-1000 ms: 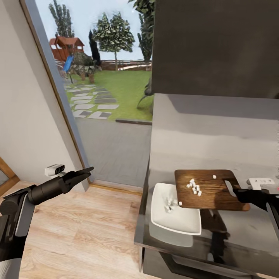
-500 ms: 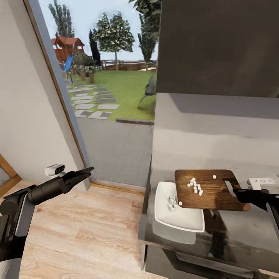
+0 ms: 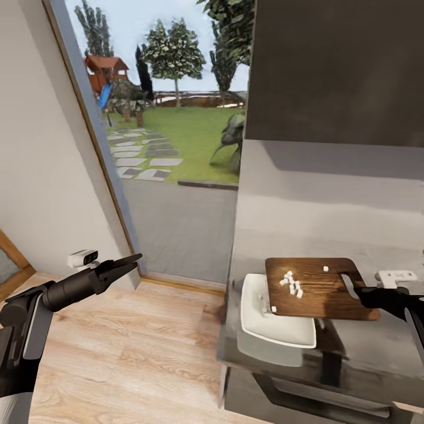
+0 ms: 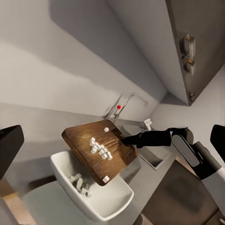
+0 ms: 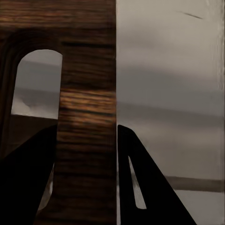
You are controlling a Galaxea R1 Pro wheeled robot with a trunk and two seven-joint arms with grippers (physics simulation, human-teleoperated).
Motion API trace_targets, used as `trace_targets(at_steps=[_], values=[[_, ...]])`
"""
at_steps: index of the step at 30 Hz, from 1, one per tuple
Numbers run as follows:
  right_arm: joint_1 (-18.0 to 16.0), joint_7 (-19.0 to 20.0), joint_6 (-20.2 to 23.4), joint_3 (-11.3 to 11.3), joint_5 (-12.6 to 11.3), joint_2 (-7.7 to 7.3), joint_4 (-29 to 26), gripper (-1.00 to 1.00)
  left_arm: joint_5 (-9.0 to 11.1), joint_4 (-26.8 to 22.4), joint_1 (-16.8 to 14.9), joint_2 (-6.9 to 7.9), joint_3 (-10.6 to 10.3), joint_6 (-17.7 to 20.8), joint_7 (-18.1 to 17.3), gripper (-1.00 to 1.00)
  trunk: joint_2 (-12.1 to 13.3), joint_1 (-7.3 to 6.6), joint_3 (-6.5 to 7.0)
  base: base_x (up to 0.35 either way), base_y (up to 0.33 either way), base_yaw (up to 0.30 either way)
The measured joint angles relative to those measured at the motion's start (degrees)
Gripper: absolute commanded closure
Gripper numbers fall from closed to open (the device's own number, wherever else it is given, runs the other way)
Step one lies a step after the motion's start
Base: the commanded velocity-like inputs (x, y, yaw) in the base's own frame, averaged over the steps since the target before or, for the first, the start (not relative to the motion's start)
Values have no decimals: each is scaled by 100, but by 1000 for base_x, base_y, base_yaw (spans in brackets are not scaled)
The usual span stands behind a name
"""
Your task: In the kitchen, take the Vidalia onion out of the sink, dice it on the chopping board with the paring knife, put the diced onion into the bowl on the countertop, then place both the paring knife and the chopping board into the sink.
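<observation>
My right gripper (image 3: 355, 292) is shut on the handle end of the dark wood chopping board (image 3: 324, 297), holding it tilted above the countertop (image 3: 377, 347). Its fingers (image 5: 145, 187) straddle the board (image 5: 86, 93) beside the slot hole. Several white onion dice (image 4: 99, 147) lie on the board (image 4: 117, 161). Its low edge overhangs the white bowl (image 3: 282, 333), where more dice (image 4: 79, 183) lie. My left gripper (image 3: 132, 259) hangs open over the floor, left of the counter. The sink's tap with the red knob (image 4: 119, 107) stands behind the board. The paring knife is out of view.
A dark wall cabinet (image 3: 335, 65) hangs over the counter. The counter's left end (image 3: 227, 353) drops to the wood floor (image 3: 129, 353). A tall glass pane (image 3: 171, 147) looks onto a garden. A wooden frame corner (image 3: 9, 265) sits at the far left.
The whole view has shifted, so the camera moved. The held board now overlaps more of the bowl and hides its dice in the head view. The left arm keeps its pose.
</observation>
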Motion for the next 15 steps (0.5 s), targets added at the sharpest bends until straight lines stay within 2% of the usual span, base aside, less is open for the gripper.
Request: trace_targets(at_steps=[9, 12, 15], values=[[0, 0, -4, 0, 9, 0, 1, 100, -2, 0, 0, 0, -3, 0, 0, -100, 0, 0, 0, 0, -276, 0], [0, -2, -1, 5, -11, 0, 1, 100, -4, -1, 0, 0, -5, 1, 0, -100, -1, 0, 0, 0, -33, 0], [0, -5, -7, 7, 6, 0, 3, 100, -6, -1, 0, 0, -4, 6, 1, -100, -1, 0, 0, 0, 187, 0]])
